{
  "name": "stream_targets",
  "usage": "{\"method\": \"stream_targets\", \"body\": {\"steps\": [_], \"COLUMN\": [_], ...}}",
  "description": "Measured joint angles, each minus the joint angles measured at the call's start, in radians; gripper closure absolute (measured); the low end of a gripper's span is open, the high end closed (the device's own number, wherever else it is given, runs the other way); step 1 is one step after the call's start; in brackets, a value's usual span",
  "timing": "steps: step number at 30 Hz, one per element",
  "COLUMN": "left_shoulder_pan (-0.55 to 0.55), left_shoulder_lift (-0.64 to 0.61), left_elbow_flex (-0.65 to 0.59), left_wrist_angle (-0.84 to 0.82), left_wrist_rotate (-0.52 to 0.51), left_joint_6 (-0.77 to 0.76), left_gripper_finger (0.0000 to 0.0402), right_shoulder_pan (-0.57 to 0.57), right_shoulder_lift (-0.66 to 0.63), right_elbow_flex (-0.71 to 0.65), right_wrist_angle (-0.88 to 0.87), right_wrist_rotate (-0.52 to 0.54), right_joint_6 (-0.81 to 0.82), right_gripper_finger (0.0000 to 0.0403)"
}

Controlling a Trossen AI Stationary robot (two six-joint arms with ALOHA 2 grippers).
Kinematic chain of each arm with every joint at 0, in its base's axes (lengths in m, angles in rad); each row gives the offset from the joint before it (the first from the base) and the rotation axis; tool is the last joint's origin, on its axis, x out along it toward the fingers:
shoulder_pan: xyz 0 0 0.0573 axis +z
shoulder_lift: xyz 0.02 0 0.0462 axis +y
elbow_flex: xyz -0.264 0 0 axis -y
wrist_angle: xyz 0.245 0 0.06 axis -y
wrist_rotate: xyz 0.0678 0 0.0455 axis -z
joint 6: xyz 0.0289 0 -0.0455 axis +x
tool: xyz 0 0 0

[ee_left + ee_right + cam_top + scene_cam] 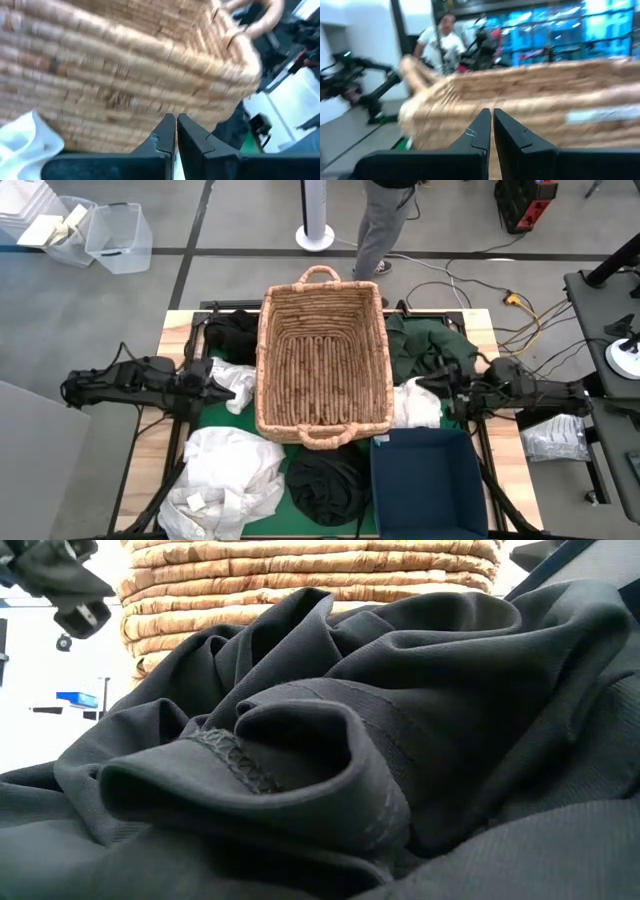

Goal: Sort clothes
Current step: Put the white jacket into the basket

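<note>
The tan wicker basket stands in the middle of the table. Clothes lie around it: white garments at the left and near left, a black one at the far left, another black one at the near edge that fills the low view, a dark green one at the right, and a white one by the basket's right wall. My left gripper is shut and empty beside the basket's left wall. My right gripper is shut and empty beside its right wall.
A dark blue square bin stands at the near right, touching the basket's near corner. A green mat lies under the clothes. A person stands beyond the table's far edge. Plastic boxes sit on the floor at the far left.
</note>
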Motion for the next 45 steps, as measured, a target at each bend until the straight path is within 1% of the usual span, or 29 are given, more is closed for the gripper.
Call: {"method": "stream_targets", "body": {"steps": [3, 5, 9, 13, 16, 19, 22, 26, 30, 33, 38, 40, 43, 45], "left_shoulder_pan": [0.0, 0.0, 0.0, 0.0, 0.0, 0.0, 0.0, 0.0, 0.0, 0.0, 0.0, 0.0, 0.0, 0.0], "left_shoulder_lift": [0.0, 0.0, 0.004, 0.004, 0.011, 0.024, 0.038, 0.073, 0.108, 0.138, 0.182, 0.2, 0.224, 0.238], "left_elbow_flex": [0.015, 0.017, 0.023, 0.023, 0.023, 0.022, 0.022, 0.022, 0.022, 0.022, 0.022, 0.021, 0.022, 0.032], "left_wrist_angle": [0.051, 0.099, 0.243, 0.388, 0.498, 0.555, 0.612, 0.712, 0.784, 0.82, 0.87, 0.9, 0.939, 0.936], "left_wrist_rotate": [0.0, 0.0, 0.0, -0.001, -0.001, -0.001, -0.001, 0.0, -0.003, -0.05, -0.096, -0.118, -0.126, -0.13], "left_joint_6": [-0.001, -0.002, 0.005, 0.089, 0.136, 0.137, 0.134, 0.071, 0.063, 0.058, -0.013, -0.017, -0.014, -0.014], "left_gripper_finger": [0.0401, 0.0401, 0.0401, 0.0401, 0.0401, 0.0401, 0.0401, 0.0401, 0.0401, 0.0401, 0.0401, 0.0401, 0.0401, 0.0401], "right_shoulder_pan": [0.0, 0.0, 0.0, 0.0, 0.0, 0.0, 0.0, 0.0, 0.0, 0.0, 0.0, 0.0, 0.0, 0.0], "right_shoulder_lift": [0.001, 0.001, 0.007, 0.024, 0.049, 0.091, 0.134, 0.198, 0.265, 0.309, 0.375, 0.402, 0.44, 0.461], "right_elbow_flex": [0.073, 0.124, 0.219, 0.281, 0.318, 0.346, 0.376, 0.427, 0.494, 0.544, 0.63, 0.666, 0.718, 0.748], "right_wrist_angle": [-0.05, -0.072, -0.099, -0.104, -0.103, -0.104, -0.104, -0.104, -0.103, -0.103, -0.103, -0.103, -0.103, -0.104], "right_wrist_rotate": [0.068, 0.09, 0.094, 0.102, 0.169, 0.279, 0.339, 0.347, 0.347, 0.347, 0.347, 0.347, 0.347, 0.347], "right_joint_6": [-0.009, -0.022, -0.037, -0.017, 0.028, 0.082, 0.094, 0.097, 0.096, 0.098, 0.098, 0.097, 0.096, 0.096], "right_gripper_finger": [0.039, 0.039, 0.039, 0.039, 0.039, 0.039, 0.039, 0.039, 0.039, 0.039, 0.039, 0.039, 0.039, 0.039]}}
